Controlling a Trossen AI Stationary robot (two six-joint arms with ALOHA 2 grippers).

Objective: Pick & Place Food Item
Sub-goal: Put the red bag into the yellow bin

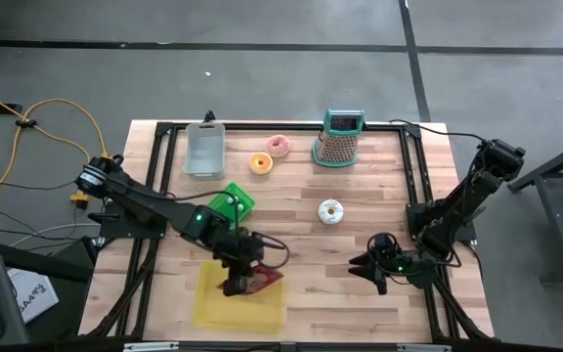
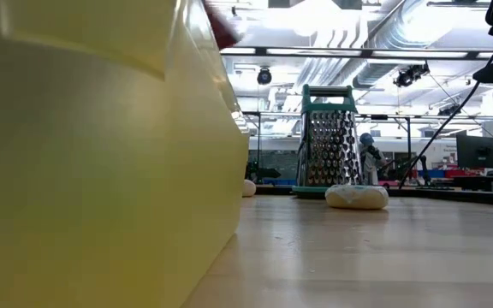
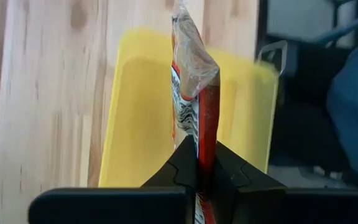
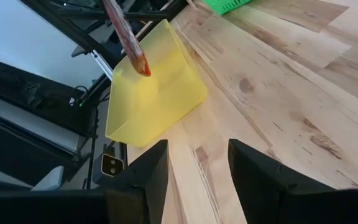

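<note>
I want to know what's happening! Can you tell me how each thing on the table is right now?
Snack packet: pinched, hanging over the bin.
Yellow bin: open-topped, on the table.
Left gripper: shut on the packet.
Right gripper: open, holding nothing.
Grater: standing upright.
White donut: lying flat.

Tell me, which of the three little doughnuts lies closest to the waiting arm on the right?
The white-iced doughnut, alone mid-table, lies closest to the open right gripper. The orange doughnut and pink doughnut sit farther back.
</note>
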